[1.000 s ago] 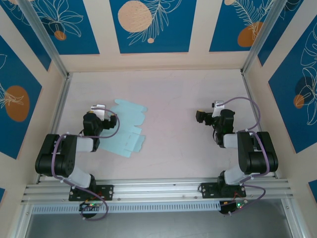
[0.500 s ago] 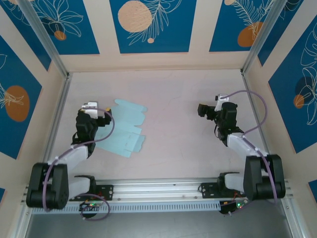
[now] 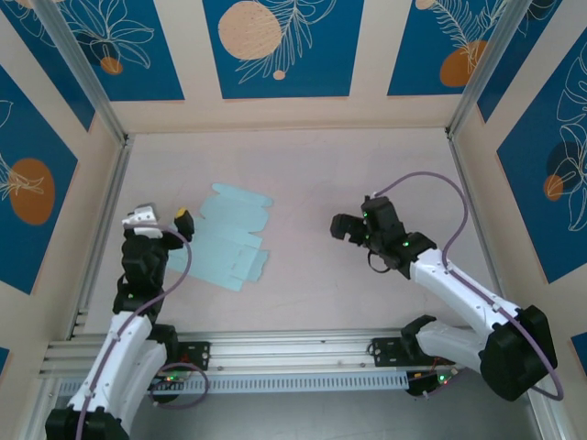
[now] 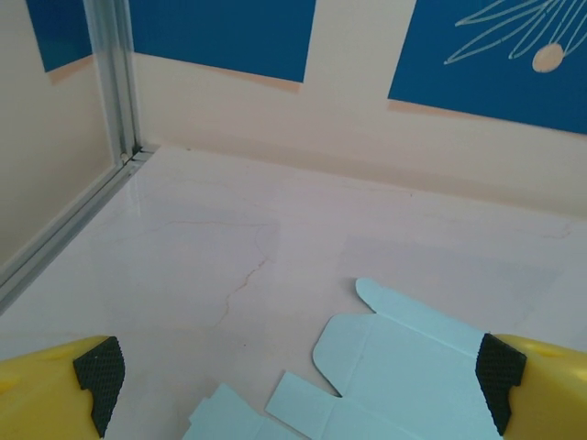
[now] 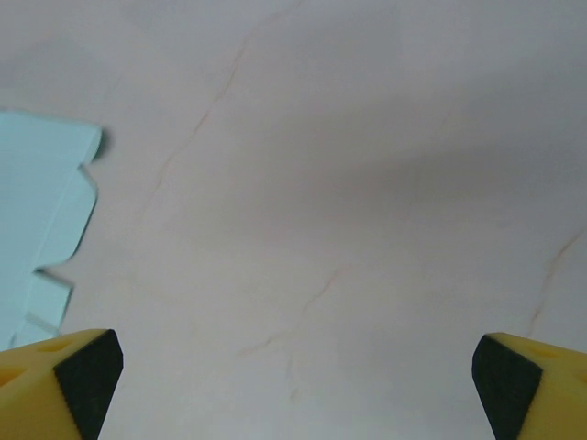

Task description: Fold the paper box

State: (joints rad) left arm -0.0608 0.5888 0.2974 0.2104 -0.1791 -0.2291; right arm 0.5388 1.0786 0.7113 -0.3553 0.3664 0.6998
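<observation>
While the paper box [image 3: 229,234] lies flat & unfolded on the table [image 3: 312,165], left of centre, neither arm holds anything. Left gripper [image 3: 161,218] sits just beside the sheet's left edge, jaws wide, held well above the table, pointing nearly level. Right gripper [image 3: 347,231], also wide, is well apart on the right, facing the sheet. Folding not yet begun.

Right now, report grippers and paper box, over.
Left gripper open, by paper box left edge. Right gripper open, off to its right. Box flat, unfolded. Nothing in the way.
</observation>
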